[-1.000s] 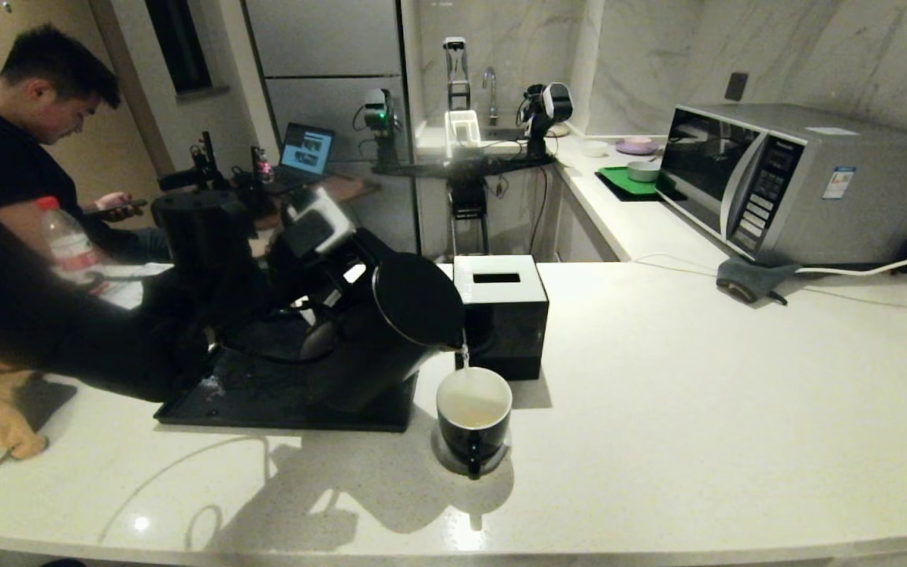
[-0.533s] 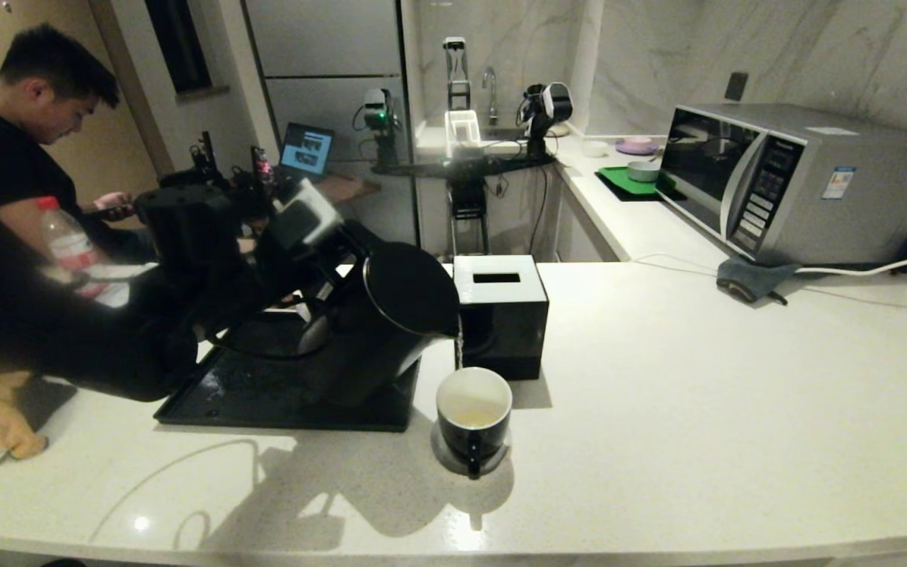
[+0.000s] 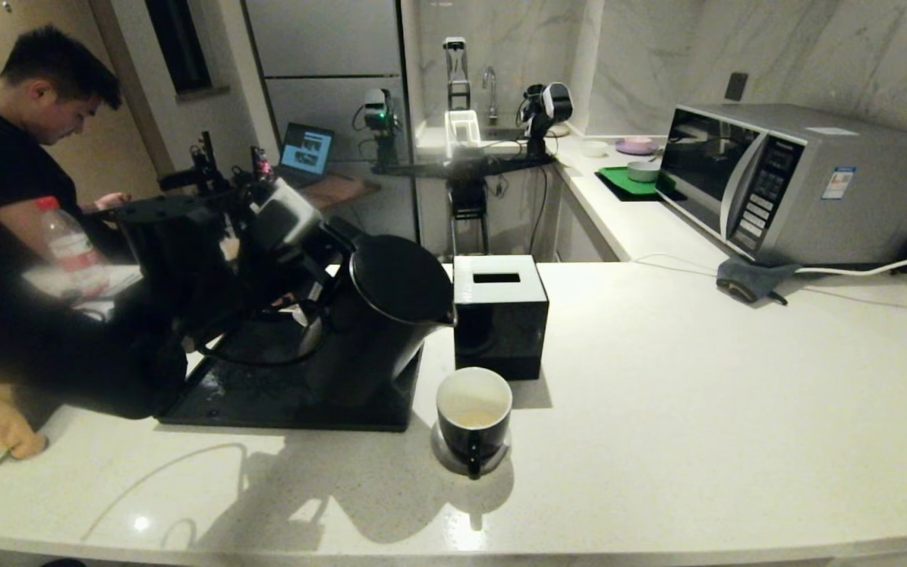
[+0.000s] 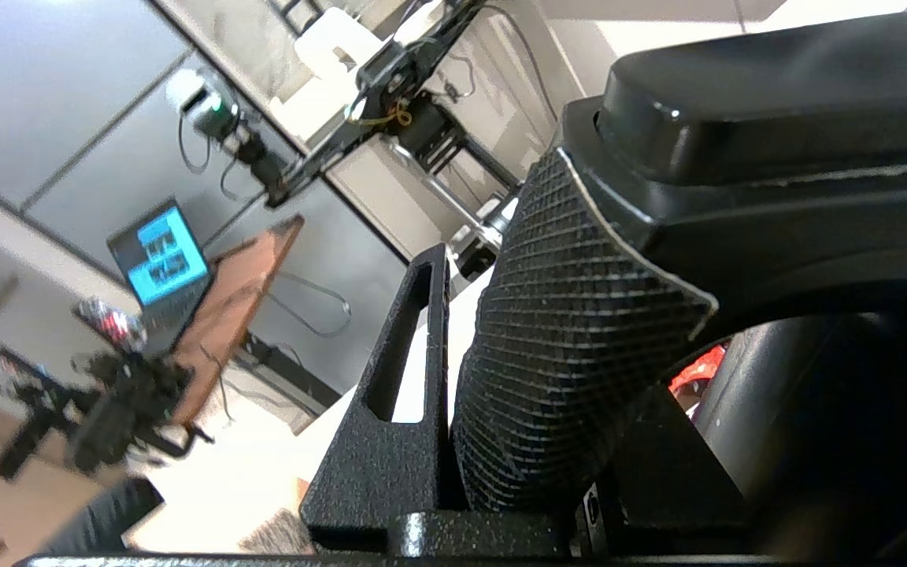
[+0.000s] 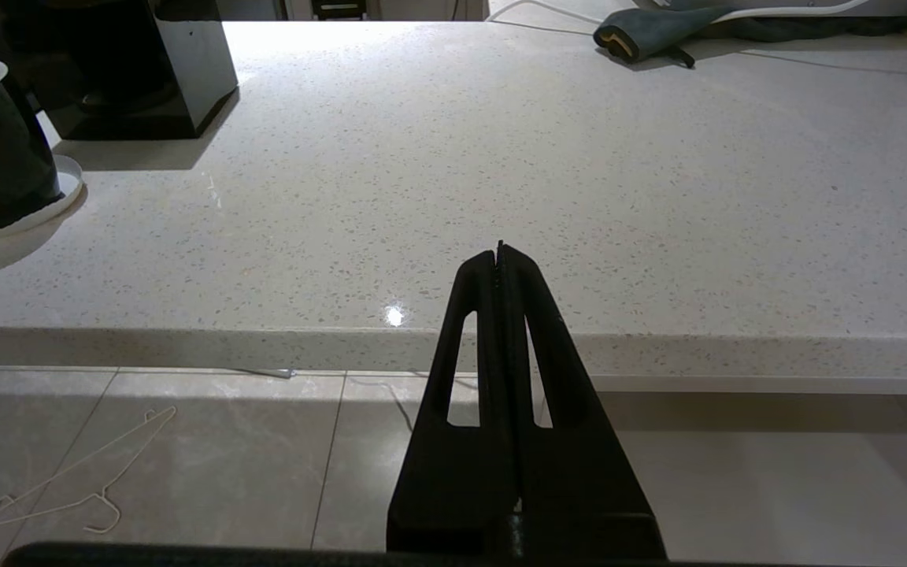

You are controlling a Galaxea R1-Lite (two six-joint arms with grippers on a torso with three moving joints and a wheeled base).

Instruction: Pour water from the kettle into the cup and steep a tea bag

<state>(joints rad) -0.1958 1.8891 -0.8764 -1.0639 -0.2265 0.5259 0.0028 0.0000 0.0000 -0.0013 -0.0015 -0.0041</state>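
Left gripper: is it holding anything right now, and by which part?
Yes. The left gripper is clamped on the kettle by its textured loop handle. The right gripper is shut and empty.

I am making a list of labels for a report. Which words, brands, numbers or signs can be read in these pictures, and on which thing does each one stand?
No text can be read.
Microwave: a sticker on the front, button markings and a label on top, all too small.
Laptop: lit screen, blurred.
Plastic bottle: label too blurred.
Kettle, cup, tissue box: no lettering visible.
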